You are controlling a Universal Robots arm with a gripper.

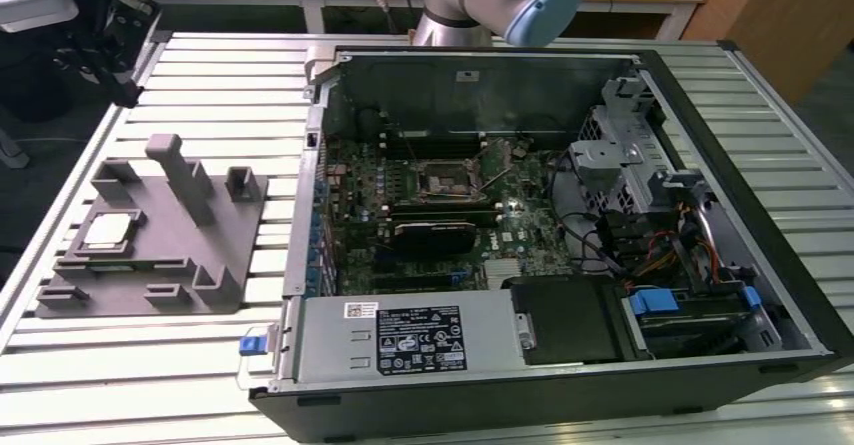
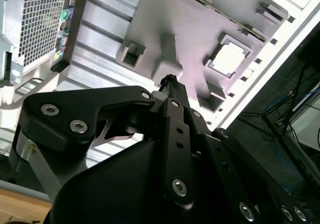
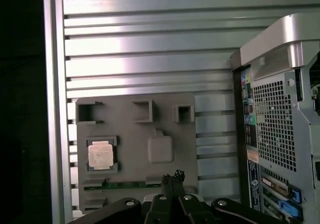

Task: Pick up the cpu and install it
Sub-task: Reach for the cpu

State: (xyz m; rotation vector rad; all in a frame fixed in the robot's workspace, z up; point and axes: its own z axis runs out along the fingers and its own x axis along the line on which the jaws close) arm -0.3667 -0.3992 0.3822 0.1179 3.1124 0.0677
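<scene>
We find the cpu [image 1: 110,230] lying flat, silvery top up, in a square recess of the grey fixture [image 1: 200,265], which rests on the slatted table [image 1: 200,75] at the exterior view's left of the open computer case [image 1: 400,350] (the motherboard socket [image 1: 441,177] sits well apart, inside that case). In the first wrist view the gripper [image 3: 173,176] points down toward the fixture, clear of the chip, and its jaws are pressed together with nothing between them.

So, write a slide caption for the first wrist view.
The cpu sits in the grey fixture beside the computer case.
</scene>
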